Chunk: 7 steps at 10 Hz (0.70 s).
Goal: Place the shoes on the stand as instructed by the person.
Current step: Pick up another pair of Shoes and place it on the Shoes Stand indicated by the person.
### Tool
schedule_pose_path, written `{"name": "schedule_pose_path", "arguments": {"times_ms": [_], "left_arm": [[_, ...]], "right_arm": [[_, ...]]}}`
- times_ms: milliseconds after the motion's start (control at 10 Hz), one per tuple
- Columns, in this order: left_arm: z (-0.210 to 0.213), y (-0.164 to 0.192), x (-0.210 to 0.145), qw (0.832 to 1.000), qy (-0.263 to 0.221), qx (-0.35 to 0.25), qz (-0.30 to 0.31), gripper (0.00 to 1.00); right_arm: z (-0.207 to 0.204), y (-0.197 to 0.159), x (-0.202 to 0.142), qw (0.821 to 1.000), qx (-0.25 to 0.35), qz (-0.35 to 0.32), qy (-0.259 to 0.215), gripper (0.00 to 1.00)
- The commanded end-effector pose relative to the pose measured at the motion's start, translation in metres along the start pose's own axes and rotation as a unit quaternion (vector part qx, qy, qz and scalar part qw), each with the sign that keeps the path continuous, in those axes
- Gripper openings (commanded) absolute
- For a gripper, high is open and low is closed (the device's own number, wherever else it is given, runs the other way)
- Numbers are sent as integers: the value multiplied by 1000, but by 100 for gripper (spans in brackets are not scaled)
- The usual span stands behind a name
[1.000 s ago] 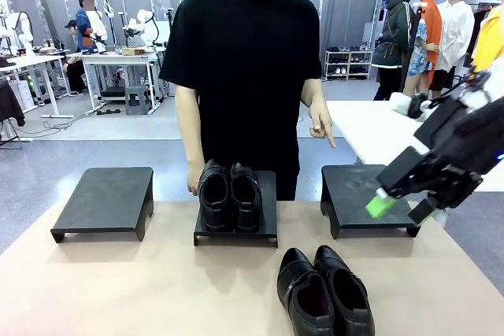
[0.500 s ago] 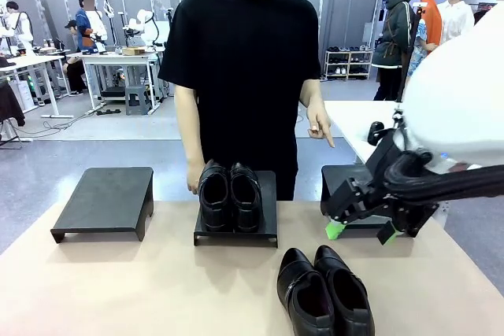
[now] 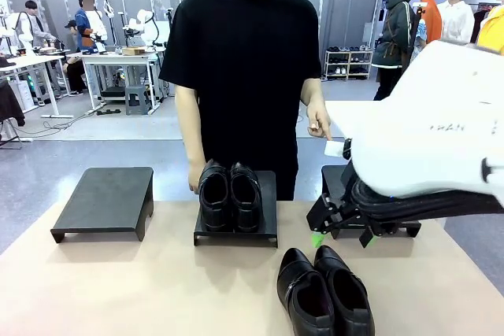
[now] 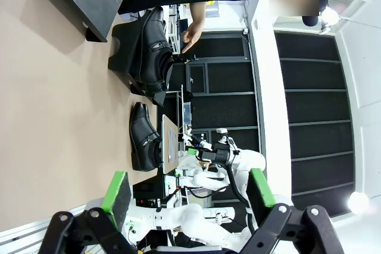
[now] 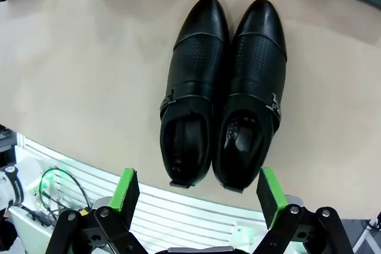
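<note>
As the broad tan table [image 3: 118,289] spreads beneath the right pincer [image 3: 341,238], the person [image 3: 248,60] stands beyond it. One hand [image 3: 319,125] points down toward the dark stand [image 3: 334,182] just behind the pincer, half hidden by the arm. Farther off to the pincer's left, a middle stand [image 3: 268,234] carries one pair of shoes [image 3: 229,197]. The loose pair [image 5: 220,93] lies on the table just below the pincer, toes pointing away toward the person, the two shoes touching side by side. The pincer is spread wide and holds nothing. The left pincer [image 4: 187,197], well off from all of it, is spread and empty too. I judge these shoes fairly light, stiff at sole and heel, softer over the toes, and slick with that gloss. The firmest hold looks to be on just one shoe near its buckle [image 5: 169,100], squeezing it alone.
</note>
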<state>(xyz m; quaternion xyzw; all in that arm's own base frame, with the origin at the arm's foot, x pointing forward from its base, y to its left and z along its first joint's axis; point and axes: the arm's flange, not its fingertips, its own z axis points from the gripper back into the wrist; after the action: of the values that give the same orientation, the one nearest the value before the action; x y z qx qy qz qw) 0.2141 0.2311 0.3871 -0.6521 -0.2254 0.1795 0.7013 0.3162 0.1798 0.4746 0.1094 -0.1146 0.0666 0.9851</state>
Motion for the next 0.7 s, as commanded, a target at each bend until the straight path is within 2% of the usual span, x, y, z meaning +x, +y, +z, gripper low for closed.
{"name": "schedule_pose_path", "arguments": {"times_ms": [0,600], "left_arm": [[1,-2,-1,1000,1,-8,0,100],[1,-2,-1,1000,1,-8,0,100]], "right_arm": [[-40,-2,-33,999,-32,-22,-7,100],[-77,-10,-49,998,-64,-5,28,100]]}}
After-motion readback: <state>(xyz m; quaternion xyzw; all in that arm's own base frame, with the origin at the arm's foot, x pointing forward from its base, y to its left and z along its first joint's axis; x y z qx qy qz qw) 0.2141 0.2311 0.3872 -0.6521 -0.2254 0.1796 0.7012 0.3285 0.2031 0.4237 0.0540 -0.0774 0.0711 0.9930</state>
